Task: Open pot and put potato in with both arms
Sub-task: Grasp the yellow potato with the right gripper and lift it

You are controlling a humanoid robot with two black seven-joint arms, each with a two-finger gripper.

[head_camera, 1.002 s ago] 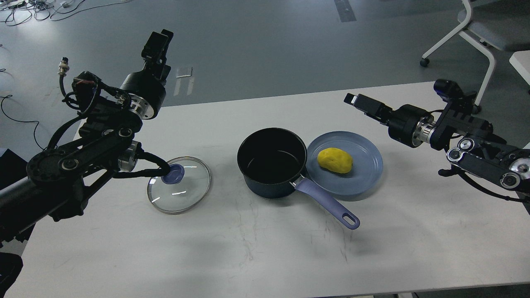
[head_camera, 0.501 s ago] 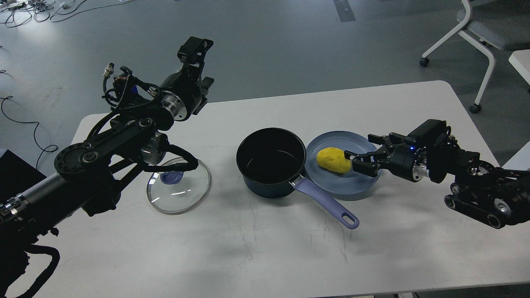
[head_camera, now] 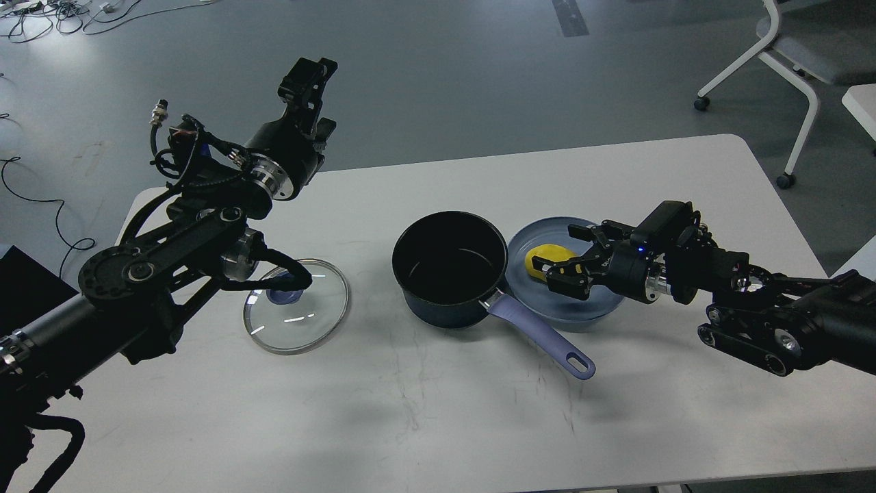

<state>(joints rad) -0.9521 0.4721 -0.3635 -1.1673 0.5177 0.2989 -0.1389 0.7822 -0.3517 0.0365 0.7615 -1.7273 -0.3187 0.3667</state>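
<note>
The dark navy pot (head_camera: 448,268) stands open and empty at mid-table, its lavender handle (head_camera: 540,335) pointing toward the front right. The yellow potato (head_camera: 547,257) lies on a shallow blue plate (head_camera: 587,307) right of the pot. My right gripper (head_camera: 562,268) is low over the plate, its fingers spread on either side of the potato and covering part of it. My left gripper (head_camera: 306,72) is raised high over the table's far left edge, empty; its fingers are too dark to tell apart.
A glass lid (head_camera: 301,322) with a blue knob lies flat on the white table (head_camera: 438,411) left of the pot, partly under my left arm. A white chair (head_camera: 797,48) stands on the floor at the far right.
My right gripper has come down from high at the right and moved left onto the plate, closing in around the potato. My left arm swung right, then back slightly. Pot, lid and potato have not moved.
</note>
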